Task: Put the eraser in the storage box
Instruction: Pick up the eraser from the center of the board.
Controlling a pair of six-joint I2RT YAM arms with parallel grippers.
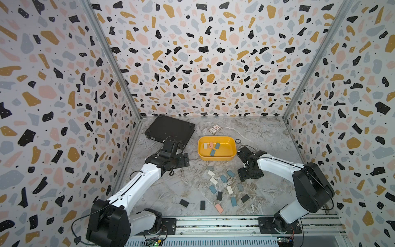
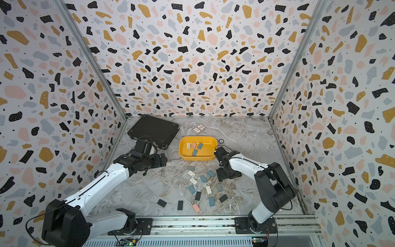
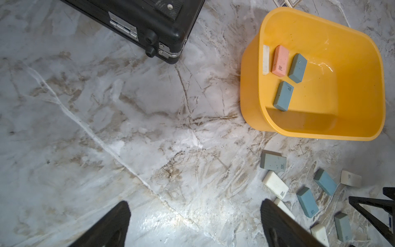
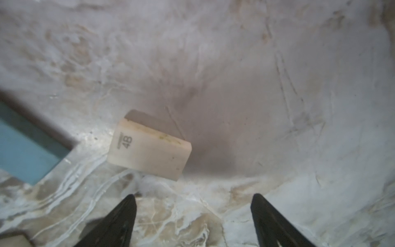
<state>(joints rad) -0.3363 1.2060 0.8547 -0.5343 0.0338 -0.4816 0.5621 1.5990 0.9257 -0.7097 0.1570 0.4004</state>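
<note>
The right arm [image 1: 275, 163] is bent low over the scatter of erasers on the desk [image 1: 171, 192]. The right jaws stand wide apart with nothing between them. In the right wrist view a white eraser [image 4: 149, 147] stamped 4B lies flat just ahead of the tips, skewed and a little off their midline, with a blue eraser [image 4: 27, 147] near it. That white one looks like the pick. To do it well, I'd turn the wrist so the jaws straddle its narrow sides and centre over it. Then go down until the tips nearly meet the desk and close without nudging the blue neighbour. The storage box [image 1: 217, 158] sits just beyond, already holding four erasers, so the carry is short. The left jaws are also wide open and empty, over bare desk near the black case [image 1: 171, 128].
</note>
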